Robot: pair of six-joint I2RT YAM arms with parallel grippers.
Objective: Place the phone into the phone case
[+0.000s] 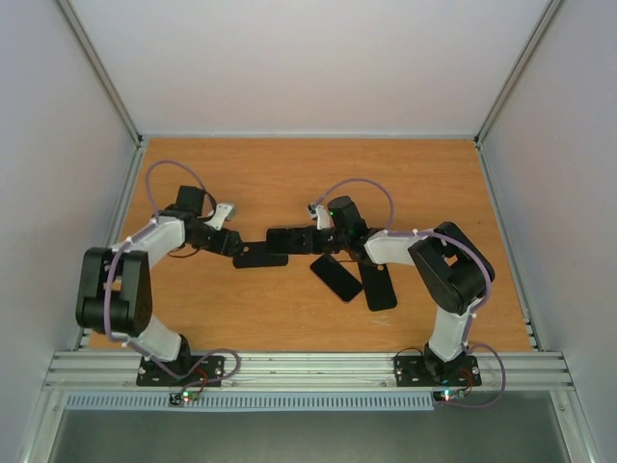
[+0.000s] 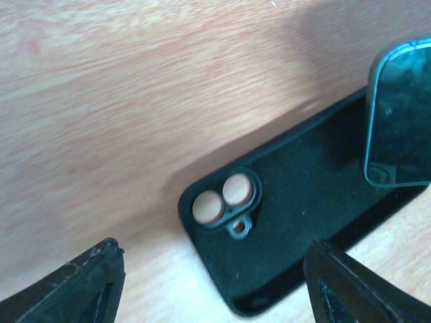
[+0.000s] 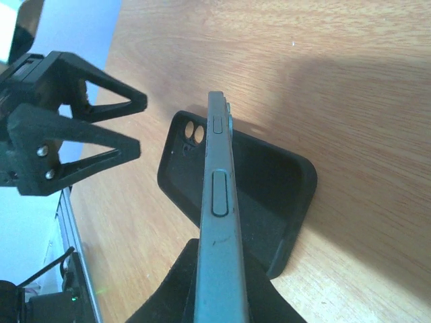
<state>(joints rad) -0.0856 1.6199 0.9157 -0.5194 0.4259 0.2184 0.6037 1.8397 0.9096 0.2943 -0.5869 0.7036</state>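
A black phone case [image 2: 296,215] lies open side up on the wooden table, its camera cutouts [image 2: 222,198] showing. My left gripper [image 2: 215,293] stands open, and the case's camera end lies beyond and below its fingers [image 2: 74,289]. My right gripper [image 3: 219,289] is shut on the phone [image 3: 219,202], a dark teal slab held on edge and tilted over the case [image 3: 269,182]. The phone's far end [image 2: 401,114] hangs above the case's other end. From above, the case [image 1: 258,258] and phone [image 1: 284,239] sit between the left gripper [image 1: 234,243] and right gripper [image 1: 310,239].
Two more flat black phone-shaped things [image 1: 335,278] [image 1: 378,286] lie on the table beside the right arm. Grey walls and a metal frame [image 1: 116,96] close in the table on three sides. The left gripper [image 3: 67,128] shows at the case's far end in the right wrist view.
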